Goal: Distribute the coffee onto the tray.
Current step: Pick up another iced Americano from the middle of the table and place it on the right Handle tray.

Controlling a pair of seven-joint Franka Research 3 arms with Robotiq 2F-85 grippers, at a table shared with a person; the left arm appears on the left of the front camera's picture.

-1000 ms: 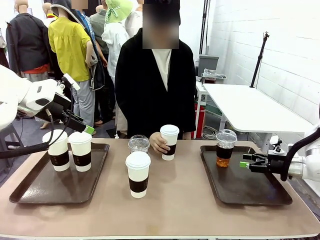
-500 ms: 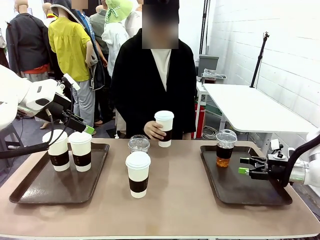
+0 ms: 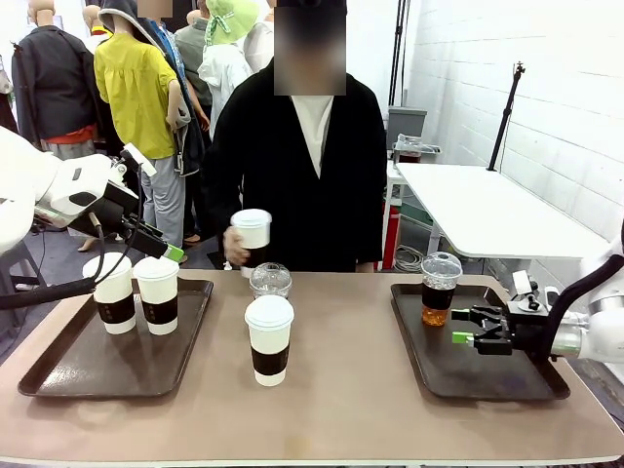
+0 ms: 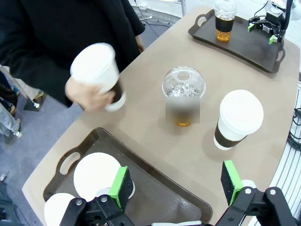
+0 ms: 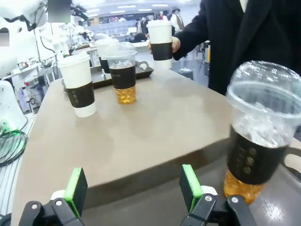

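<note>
Two white banded paper cups (image 3: 115, 292) (image 3: 157, 294) stand on the left tray (image 3: 68, 375). My left gripper (image 3: 168, 251) hovers open just above and behind them, its green pads (image 4: 121, 187) wide apart. A third white cup (image 3: 269, 339) and a clear dome-lidded cup (image 3: 271, 281) stand mid-table. The person's hand holds a fourth white cup (image 3: 253, 237) in the air above the table's far edge. The other clear cup of amber drink (image 3: 440, 289) stands on the right tray (image 3: 487, 380). My right gripper (image 3: 466, 327) is open low over that tray, beside the cup (image 5: 261, 136) and apart from it.
The person in a black coat stands at the far side, centre. Tabletop lies between the two trays. A white folding table (image 3: 487, 210) stands behind on the right.
The person lifted the white cup off the table and carried it up and toward picture left. My right gripper slid a little left over the right tray. The left arm stayed still.
</note>
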